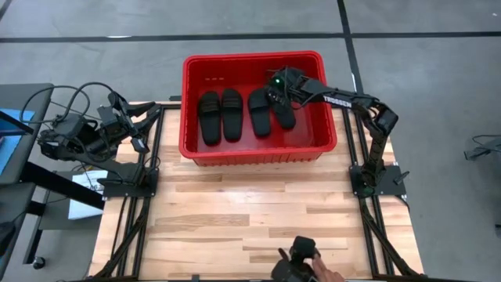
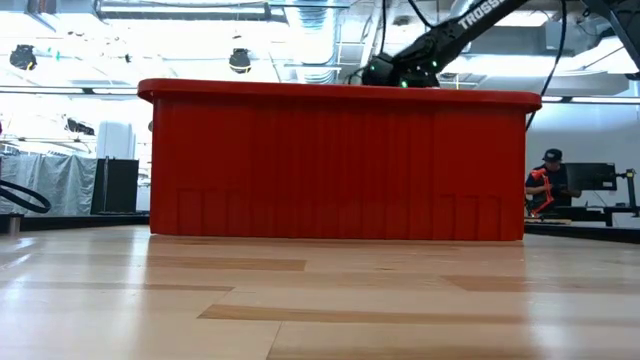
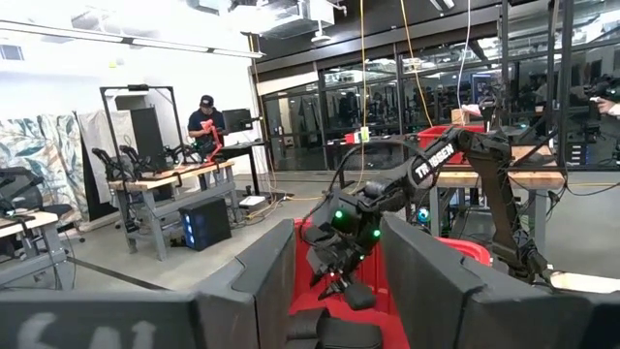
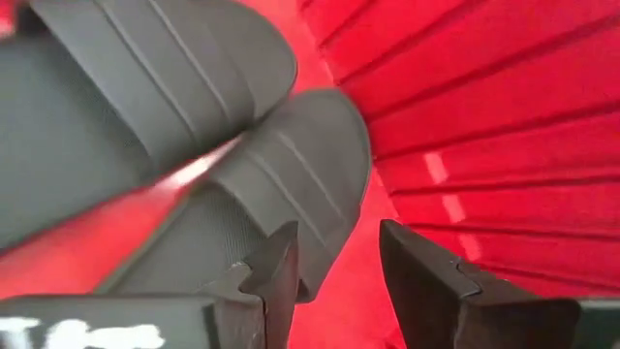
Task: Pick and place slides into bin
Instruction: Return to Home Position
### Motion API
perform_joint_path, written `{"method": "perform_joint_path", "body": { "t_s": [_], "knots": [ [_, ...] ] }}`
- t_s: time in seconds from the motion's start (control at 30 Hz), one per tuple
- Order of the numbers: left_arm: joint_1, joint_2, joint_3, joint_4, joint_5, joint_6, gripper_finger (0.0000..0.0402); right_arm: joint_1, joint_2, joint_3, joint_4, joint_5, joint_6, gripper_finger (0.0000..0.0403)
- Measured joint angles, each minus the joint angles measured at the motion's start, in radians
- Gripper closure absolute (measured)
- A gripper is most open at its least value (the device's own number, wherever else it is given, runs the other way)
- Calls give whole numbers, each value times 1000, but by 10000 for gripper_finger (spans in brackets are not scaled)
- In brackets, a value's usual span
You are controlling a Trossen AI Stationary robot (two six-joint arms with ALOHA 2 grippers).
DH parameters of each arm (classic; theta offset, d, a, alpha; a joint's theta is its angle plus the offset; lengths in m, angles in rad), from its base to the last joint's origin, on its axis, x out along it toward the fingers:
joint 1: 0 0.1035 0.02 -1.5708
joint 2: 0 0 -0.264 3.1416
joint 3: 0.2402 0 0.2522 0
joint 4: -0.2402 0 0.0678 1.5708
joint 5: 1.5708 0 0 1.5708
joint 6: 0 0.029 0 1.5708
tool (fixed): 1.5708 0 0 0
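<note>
Four black slides lie sole-down side by side on the floor of the red bin (image 1: 250, 157): two on the left (image 1: 210, 117) (image 1: 232, 114), two on the right (image 1: 259, 112) (image 1: 282, 110). My right gripper (image 1: 275, 88) is open, reaching into the bin from the right and hovering over the far end of the rightmost slide (image 4: 291, 174). In the right wrist view its fingers (image 4: 276, 267) stand over that slide's edge and the red floor. My left gripper (image 3: 339, 281) is open and empty, parked over the table's far left corner. In the low view the bin's near wall (image 2: 340, 165) hides the slides.
The bin stands at the table's far edge, with bare wooden tabletop (image 1: 258, 211) in front of it. A person's hand with a dark device (image 1: 309, 262) shows at the near edge. People stand at benches in the room beyond (image 2: 545, 185) (image 3: 205, 126).
</note>
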Motion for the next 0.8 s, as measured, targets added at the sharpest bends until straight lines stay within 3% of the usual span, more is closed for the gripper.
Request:
{"method": "perform_joint_path", "body": {
  "t_s": [0.23,0.37,0.6,0.8],
  "knots": [
    [0,-14,0,-5,2,-29,255,25,-40,133,-135,-34,81,262],
    [0,-89,-1,-47,36,-95,255,28,-164,140,-124,-140,159,262],
    [0,-215,-39,-96,223,-201,255,32,-405,140,-100,-357,266,265],
    [0,-273,-154,-147,233,-317,255,88,-574,136,-88,-457,356,261]
  ]
}}
